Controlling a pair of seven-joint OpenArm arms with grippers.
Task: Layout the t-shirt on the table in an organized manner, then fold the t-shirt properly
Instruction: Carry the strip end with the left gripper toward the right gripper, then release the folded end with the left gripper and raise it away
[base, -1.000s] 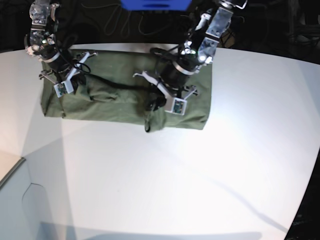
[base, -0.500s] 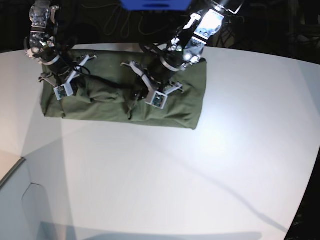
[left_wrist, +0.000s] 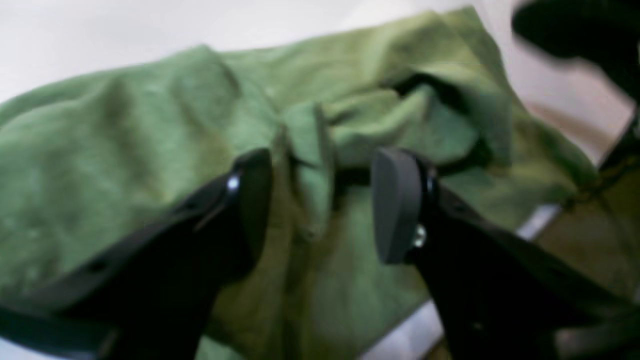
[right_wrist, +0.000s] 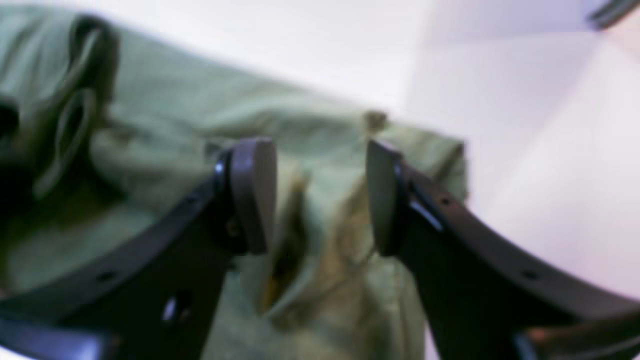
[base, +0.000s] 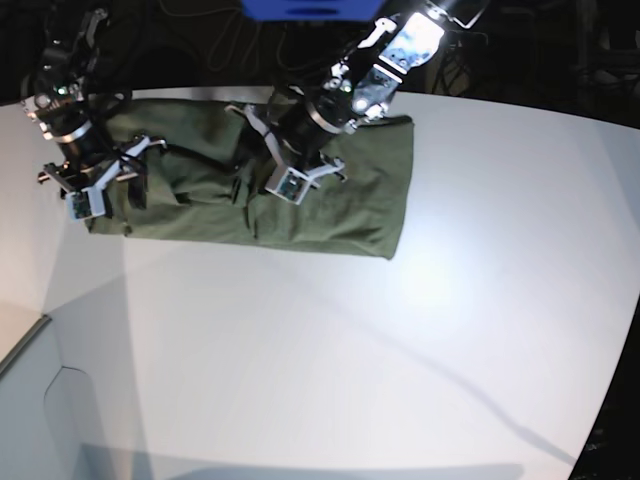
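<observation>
The olive-green t-shirt (base: 355, 195) lies as a long rumpled band across the back of the white table (base: 350, 350). My left gripper (base: 252, 197) hovers over the band's middle. In the left wrist view the left gripper (left_wrist: 320, 205) is open, with a raised ridge of t-shirt (left_wrist: 125, 150) cloth between its fingers, not pinched. My right gripper (base: 127, 192) is at the band's left end. The right wrist view shows the right gripper (right_wrist: 320, 195) open above a crease of the t-shirt (right_wrist: 210, 120), near its edge, holding nothing.
A blue object (base: 310, 8) and cables sit in the dark behind the table's curved back edge. A pale panel (base: 30, 400) stands at the lower left corner. The white tabletop stretches forward and right of the shirt.
Both grippers have opened and let go of the cloth. The left arm has shifted left and back along the shirt. The right arm has drawn left towards the shirt's end.
</observation>
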